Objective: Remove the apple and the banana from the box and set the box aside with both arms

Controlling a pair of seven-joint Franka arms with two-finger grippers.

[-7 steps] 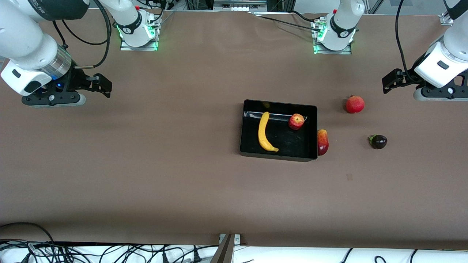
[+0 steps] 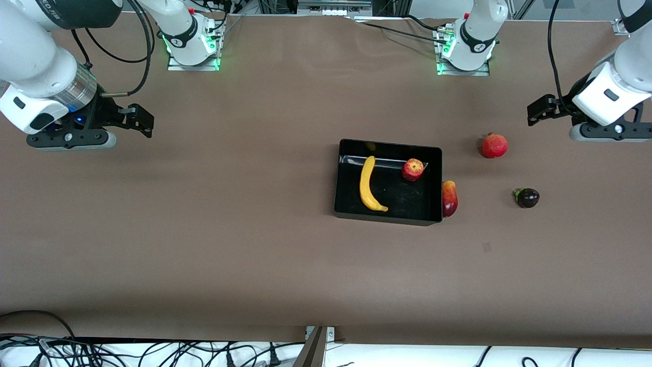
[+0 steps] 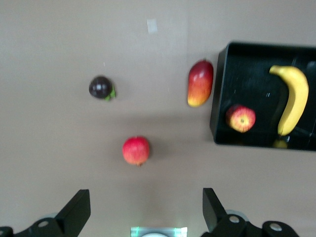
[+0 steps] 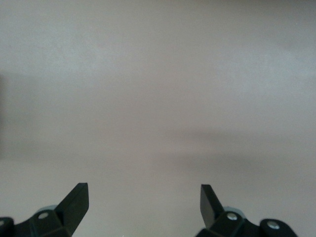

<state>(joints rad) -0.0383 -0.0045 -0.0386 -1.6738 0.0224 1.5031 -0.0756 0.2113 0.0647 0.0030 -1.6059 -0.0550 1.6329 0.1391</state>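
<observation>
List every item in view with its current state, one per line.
Box: on the table, open-topped, holding two fruits.
Banana: lying in the box.
Apple: in the box.
Mango: on the table against the box's wall.
Pomegranate: loose on the table.
Dark fruit: loose on the table.
Left gripper: open, empty, starting to move.
Right gripper: open, empty, waiting.

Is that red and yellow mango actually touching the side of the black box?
Cannot tell. In the front view the mango sits right against the box wall, while the left wrist view suggests a thin strip of table between them, too blurred to be sure.
</observation>
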